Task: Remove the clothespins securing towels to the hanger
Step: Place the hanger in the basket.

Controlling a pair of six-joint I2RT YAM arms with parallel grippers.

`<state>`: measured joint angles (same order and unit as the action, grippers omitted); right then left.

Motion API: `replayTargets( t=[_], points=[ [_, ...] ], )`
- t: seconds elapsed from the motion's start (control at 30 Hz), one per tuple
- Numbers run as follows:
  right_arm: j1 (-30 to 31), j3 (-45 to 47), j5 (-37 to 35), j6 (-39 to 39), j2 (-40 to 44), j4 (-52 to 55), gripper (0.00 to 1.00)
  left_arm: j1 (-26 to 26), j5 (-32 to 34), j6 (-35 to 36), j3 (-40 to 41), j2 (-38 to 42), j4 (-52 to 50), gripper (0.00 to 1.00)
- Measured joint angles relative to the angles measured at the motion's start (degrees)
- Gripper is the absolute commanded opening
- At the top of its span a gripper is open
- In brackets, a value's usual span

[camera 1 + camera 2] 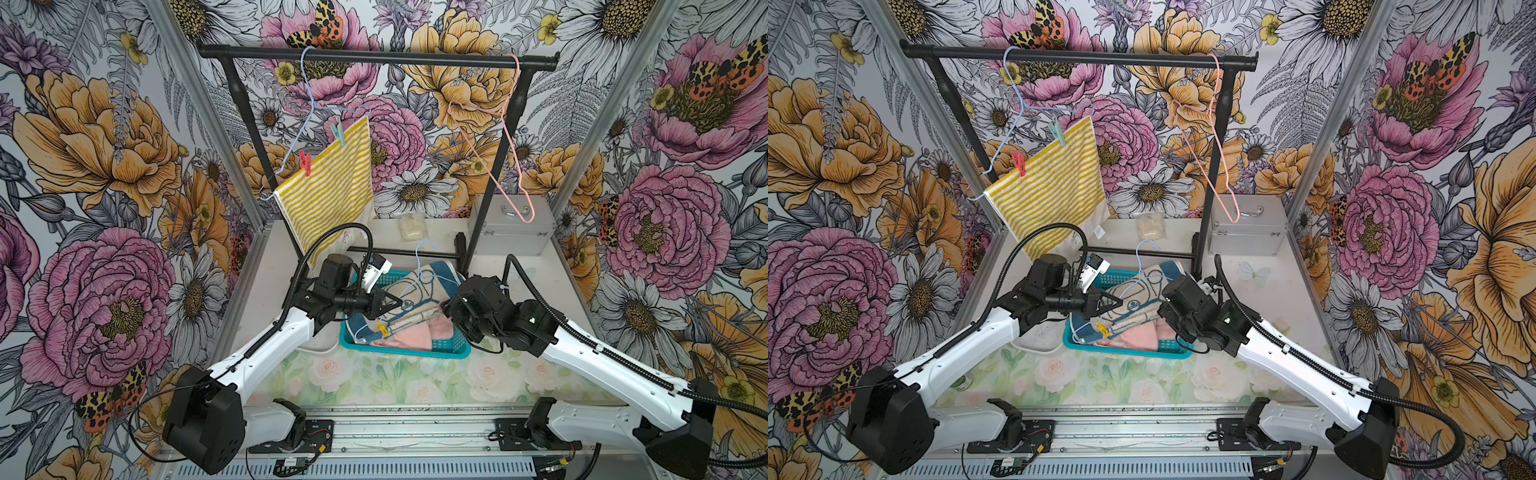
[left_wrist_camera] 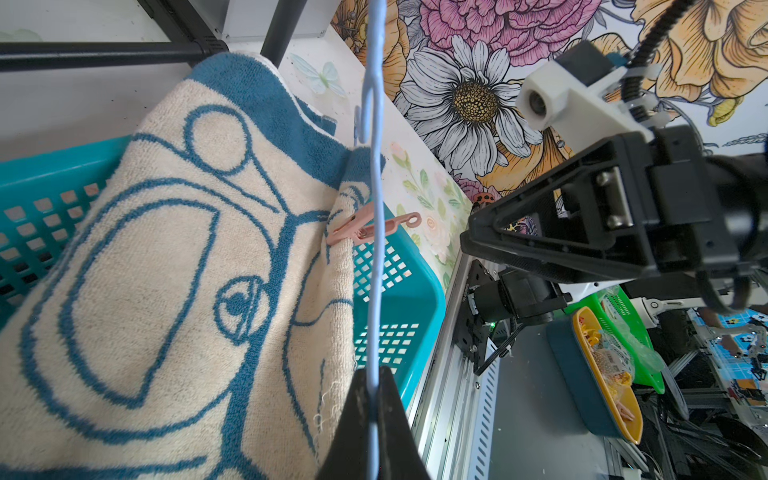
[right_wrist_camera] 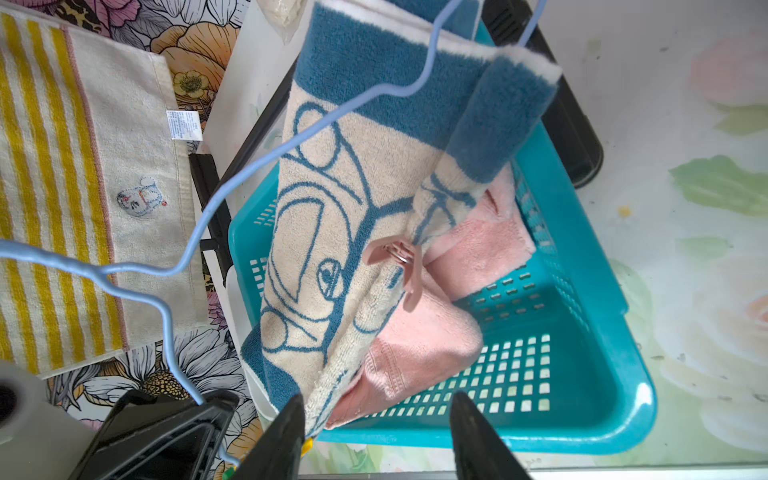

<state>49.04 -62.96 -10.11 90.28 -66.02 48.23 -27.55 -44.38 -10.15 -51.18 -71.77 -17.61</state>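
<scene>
My left gripper [image 2: 374, 374] is shut on the wire of a light-blue hanger [image 1: 419, 274] over the teal basket [image 1: 449, 349]. A cream towel with blue drawing [image 1: 419, 299] hangs from that hanger. A pale pink clothespin [image 3: 405, 270] clips its folded edge, and a yellow clothespin [image 1: 382, 329] sits at its lower corner. My right gripper [image 3: 376, 405] is open above the basket, with the towel's edge beside one finger. A pink towel [image 3: 424, 345] lies in the basket. On the rack, a yellow-striped towel [image 1: 328, 183] is pinned to another blue hanger [image 1: 309, 95] by mint [image 1: 338, 133] and red [image 1: 305, 163] clothespins.
The black rack [image 1: 374, 56] spans the back, its base bar just behind the basket. An empty pink hanger [image 1: 498, 137] hangs at its right end above a silver case [image 1: 511, 224]. A small plastic bag [image 1: 411, 226] lies on the table behind.
</scene>
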Motion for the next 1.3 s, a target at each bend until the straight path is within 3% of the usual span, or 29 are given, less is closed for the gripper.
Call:
replayTargets(
  t=[0.4, 0.63, 1.03, 1.3],
  points=[
    [-3.1, -0.4, 1.6, 6.6, -5.0, 0.4, 0.56, -1.0, 0.0, -0.5, 1.3, 1.4, 1.4, 0.00],
    [-6.8, -1.0, 1.8, 6.6, -5.2, 0.4, 0.58, -1.6, 0.0, -0.5, 1.4, 1.6, 1.6, 0.00],
    [-7.7, -1.7, 3.5, 6.5, -8.5, 0.2, 0.59, -1.7, 0.0, -0.5, 1.4, 1.6, 1.6, 0.00],
    [-8.3, -1.9, 4.3, 6.1, -11.0, -0.9, 0.53, -1.7, 0.0, -0.5, 1.4, 1.6, 1.6, 0.00]
  ],
)
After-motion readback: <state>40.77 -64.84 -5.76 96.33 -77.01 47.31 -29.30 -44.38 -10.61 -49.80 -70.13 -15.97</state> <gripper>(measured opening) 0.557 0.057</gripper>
